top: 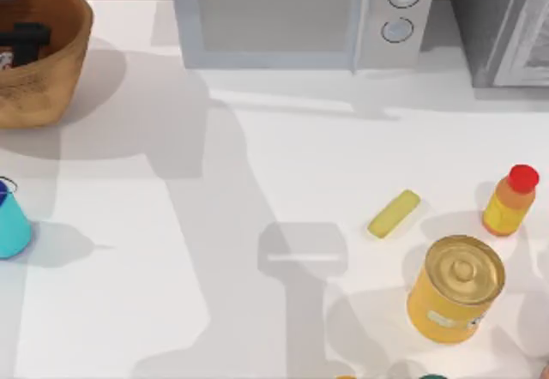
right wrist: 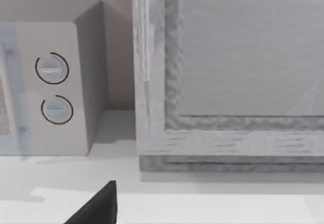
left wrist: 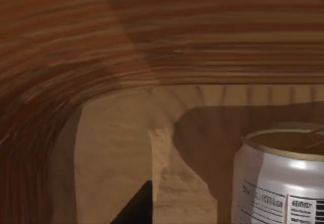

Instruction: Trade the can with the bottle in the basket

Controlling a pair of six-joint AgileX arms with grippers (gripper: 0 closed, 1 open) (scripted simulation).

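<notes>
The large round brown woven wicker basket [top: 51, 70] stands at the far left corner of the tabletop [top: 257, 225]. The left gripper [top: 24, 43] is seen as a dark block lowered inside it; from the left wrist view the ribbed inner wall [left wrist: 152, 41] is close ahead, and the small slim white can with a dull tan top [left wrist: 281, 178] stands upright on the basket floor, near the wall. Whether the left fingers are wide or narrow cannot be told; one dark tip [left wrist: 136, 209] is visible, apart from the can. The small teal bottle with a dark blue top [top: 10, 223] lies at the left edge of the tabletop, outside the basket and cut off by the frame. The right arm is parked; its wrist view faces the big grey framed cabinet at the far edge, with the microwave only at the left side, and the state of its fingers cannot be told. Risks judged: the can sits off to one side of the left gripper's line, so a closing could clip the rim and tip it; the basket wall is close, and a scrape could drag the basket; a can set down near the bottle could knock it off the left edge. Writing: small black print on the can's label, not legible. No brand readable on the big yellow gold-lidded can [top: 455, 289] or the orange-yellow bottle with a red cap [top: 510, 199] near the right edge.
</notes>
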